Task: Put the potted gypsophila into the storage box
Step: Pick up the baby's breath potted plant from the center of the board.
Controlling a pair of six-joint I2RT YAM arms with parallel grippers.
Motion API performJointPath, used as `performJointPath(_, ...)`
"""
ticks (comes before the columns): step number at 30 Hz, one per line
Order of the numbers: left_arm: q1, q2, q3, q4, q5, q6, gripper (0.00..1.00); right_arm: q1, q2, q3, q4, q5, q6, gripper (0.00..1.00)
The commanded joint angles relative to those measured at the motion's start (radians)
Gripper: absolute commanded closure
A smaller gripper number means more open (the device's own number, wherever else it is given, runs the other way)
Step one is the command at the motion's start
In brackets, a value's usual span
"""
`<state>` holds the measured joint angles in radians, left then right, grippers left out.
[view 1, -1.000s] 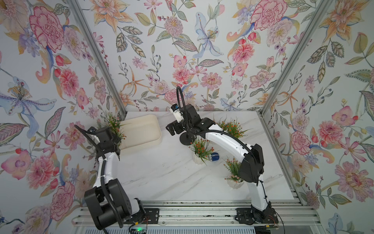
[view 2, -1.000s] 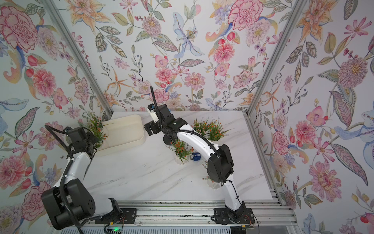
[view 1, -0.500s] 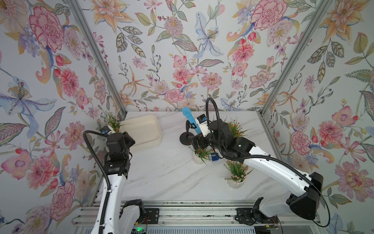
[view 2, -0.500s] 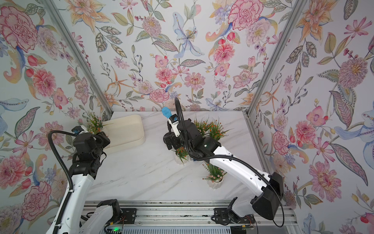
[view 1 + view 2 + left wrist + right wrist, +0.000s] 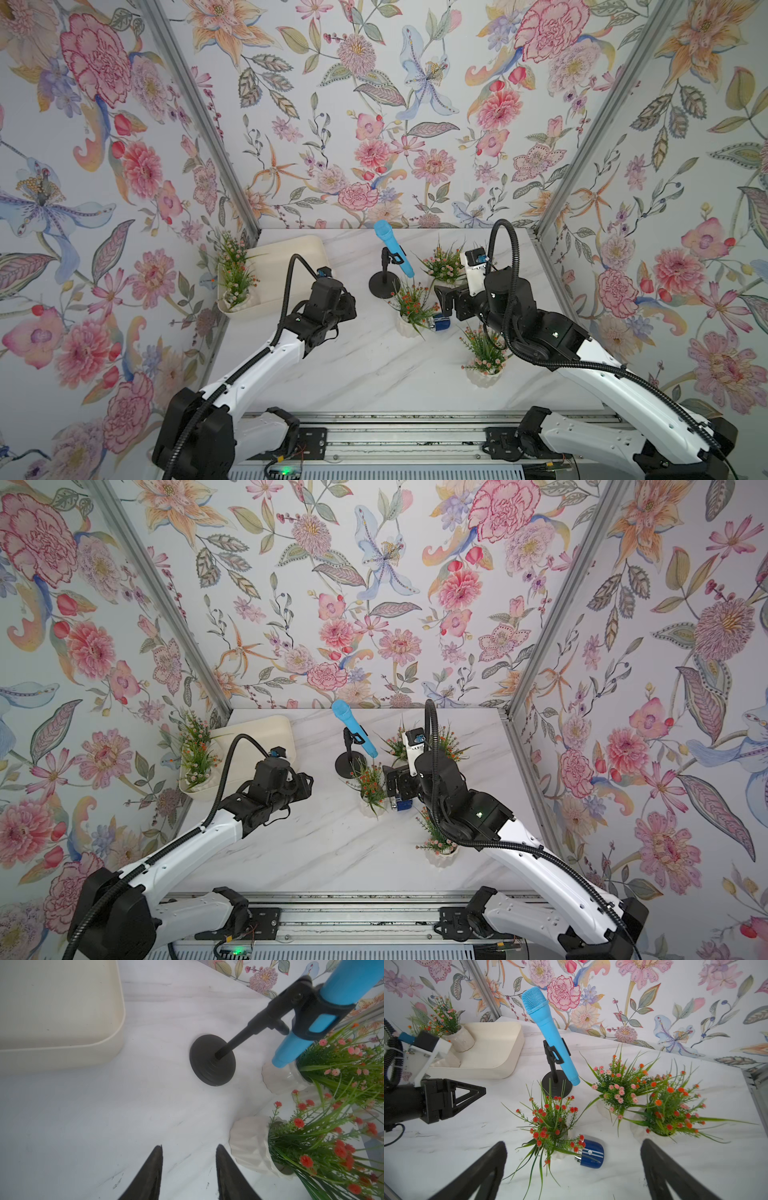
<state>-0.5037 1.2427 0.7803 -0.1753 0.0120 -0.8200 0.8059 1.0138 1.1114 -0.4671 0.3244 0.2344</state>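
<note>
The storage box [image 5: 286,259] sits at the back left corner of the worktop [image 5: 361,374]. Two potted gypsophila are already in it, at its left end: the nearer plant [image 5: 237,286] and the farther plant [image 5: 230,249]. The left arm's camera mount hides most of the nearer pot in the right wrist view, so I cannot tell whether it stands upright.

Four more are out on the worktop. The red-flowered pot [image 5: 409,311] is near the middle, with the pink-flowered pot [image 5: 442,264] behind it. The orange-flowered pot [image 5: 670,1105] is just beside that one, and the front pot [image 5: 484,361] is nearer the rail.

A blue microphone [image 5: 392,253] leans in its black stand [image 5: 384,284] between the box and the loose plants. A small blue striped capsule [image 5: 590,1154] lies just beside the red-flowered pot.

The left gripper [image 5: 189,1145] hangs over bare worktop between the box and the stand, its jaws partly spread with nothing between them. The right gripper [image 5: 574,1142] hovers to the right of the red-flowered pot, jaws spread wide and clear of it.
</note>
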Motion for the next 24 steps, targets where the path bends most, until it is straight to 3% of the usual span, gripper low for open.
performJointPath(1, -0.071, 0.09, 0.049, 0.075, 0.044, -0.017, 0.55, -0.014, -0.048, -0.036, -0.083, 0.03, 0.056, 0.0)
performJointPath(11, -0.199, 0.368, 0.247, 0.053, 0.086, 0.055, 0.54, -0.012, -0.16, -0.117, -0.177, 0.059, 0.133, 0.0)
performJointPath(24, -0.248, 0.521, 0.354, -0.018, 0.034, 0.083, 0.57, 0.012, -0.202, -0.152, -0.196, 0.085, 0.148, 0.0)
